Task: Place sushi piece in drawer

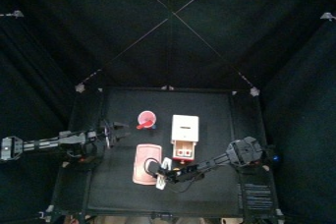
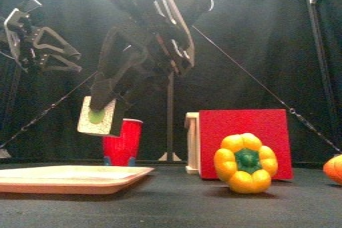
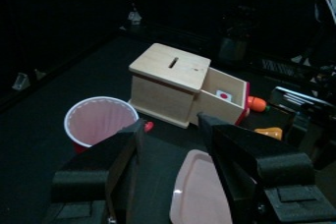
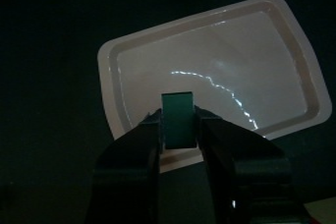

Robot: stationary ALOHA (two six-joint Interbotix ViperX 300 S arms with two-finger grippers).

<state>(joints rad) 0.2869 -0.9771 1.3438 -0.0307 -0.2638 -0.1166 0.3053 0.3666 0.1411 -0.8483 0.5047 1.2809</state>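
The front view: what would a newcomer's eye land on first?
Probably the right gripper holding a small green-and-white sushi piece in the air above the pale pink plastic tray. Next, the glossy yellow bell pepper up front beside the red-faced wooden drawer box, and the red plastic cup behind the tray.

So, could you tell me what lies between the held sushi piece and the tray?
Nothing: in the right wrist view the sushi piece hangs above the tray, only air between.

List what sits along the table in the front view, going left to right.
Pink tray → red cup → red-fronted drawer box → yellow bell pepper → an orange thing cut off by the picture's edge. The sushi piece hangs above, in the right gripper.
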